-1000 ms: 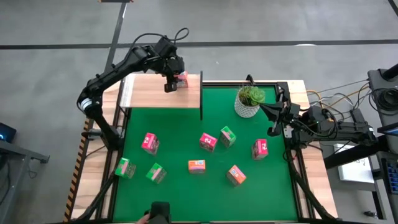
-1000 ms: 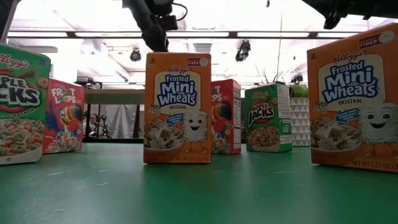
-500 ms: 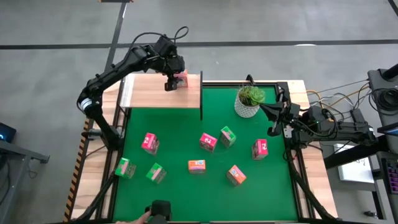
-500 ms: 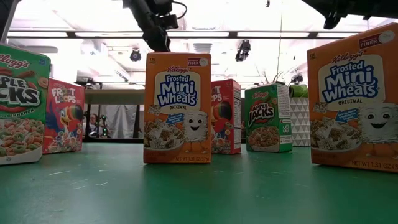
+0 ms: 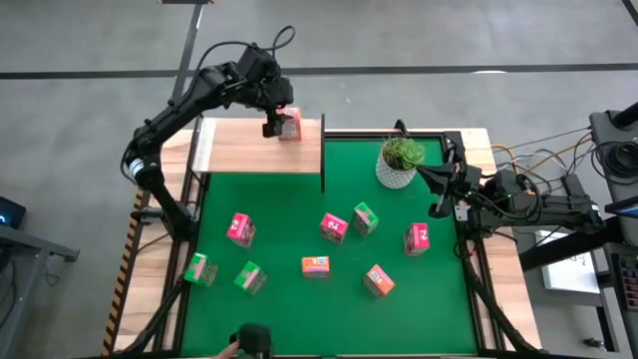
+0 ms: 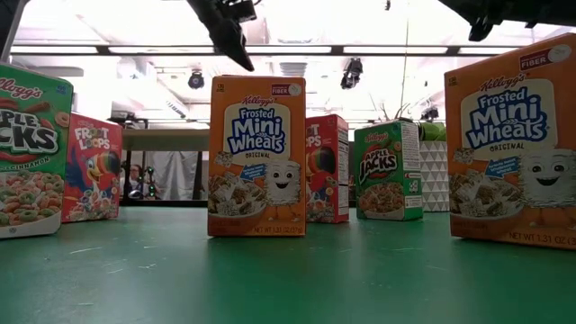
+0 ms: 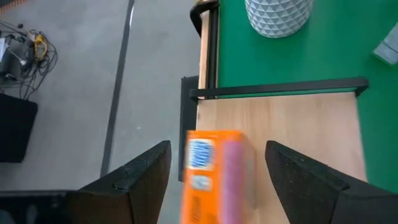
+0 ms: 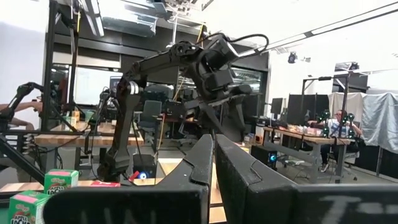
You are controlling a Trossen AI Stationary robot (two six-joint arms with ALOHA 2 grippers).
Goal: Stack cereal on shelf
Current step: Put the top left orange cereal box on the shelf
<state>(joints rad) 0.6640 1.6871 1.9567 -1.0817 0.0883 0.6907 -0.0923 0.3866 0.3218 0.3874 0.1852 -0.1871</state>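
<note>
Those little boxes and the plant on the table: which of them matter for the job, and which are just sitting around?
Part of the job:
- orange cereal box on the shelf, just let go by the open left gripper
- eight cereal boxes on the green mat, e.g. a pink one

Just there:
- potted plant
- right gripper, shut, waiting at the table's side

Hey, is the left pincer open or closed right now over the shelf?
Open. In the left wrist view the left pincer has its fingers spread clear on either side of the orange cereal box on the shelf.
</note>
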